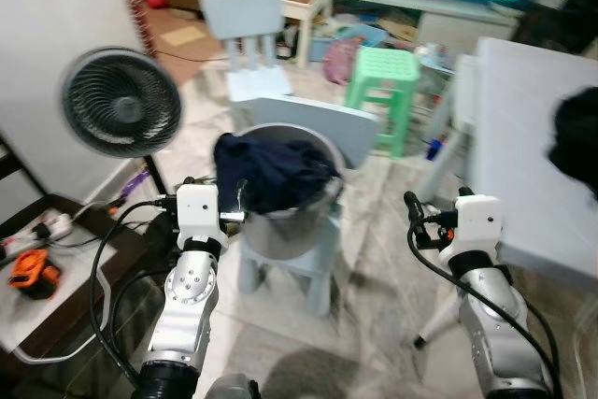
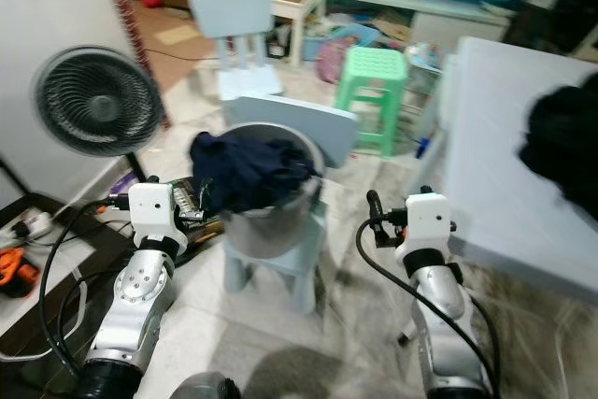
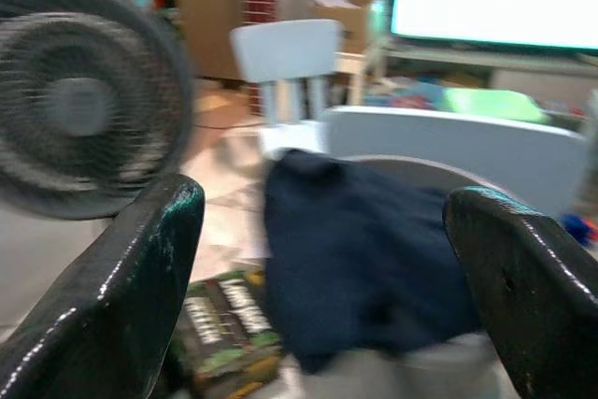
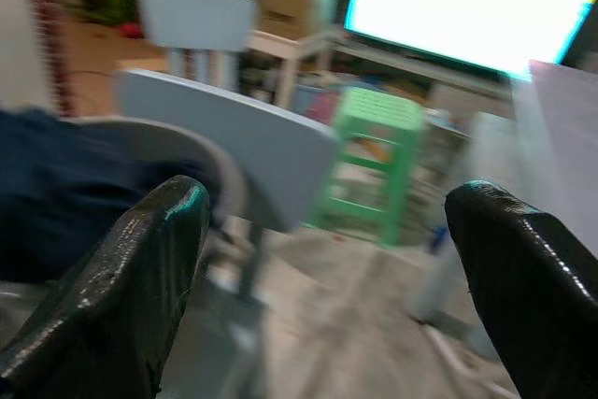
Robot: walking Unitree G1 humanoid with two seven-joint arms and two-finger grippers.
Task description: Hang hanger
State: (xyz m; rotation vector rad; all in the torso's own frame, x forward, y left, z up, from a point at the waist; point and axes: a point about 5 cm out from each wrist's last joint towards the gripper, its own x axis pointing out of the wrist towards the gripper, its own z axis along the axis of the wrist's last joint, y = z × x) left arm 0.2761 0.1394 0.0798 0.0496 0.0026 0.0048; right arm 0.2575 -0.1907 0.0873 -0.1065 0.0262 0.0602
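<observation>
Left end effector [image 3: 318,259]: fingers spread, empty, aimed at navy garment [image 1: 271,170]
Right end effector [image 4: 327,268]: fingers apart, empty
Garment: heaped in grey bucket [image 1: 290,221] on pale chair [image 1: 313,123]
Hanger: none visible; likely approach stage

Clothes [image 1: 271,172] in bucket [image 1: 290,221] on chair [image 1: 308,259]

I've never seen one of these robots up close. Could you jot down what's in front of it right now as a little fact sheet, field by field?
Setting: a cluttered living room, the picture a little blurred
Straight ahead: grey bucket on a small pale blue chair
In the bucket: dark blue clothes
To its left: black fan
To its right: white table with a black garment on it
Farther back: green stool, second pale blue chair
Left gripper: open, aimed at the clothes, holding nothing
Right gripper: open, holding nothing
Hanger: none that I can make out
</observation>
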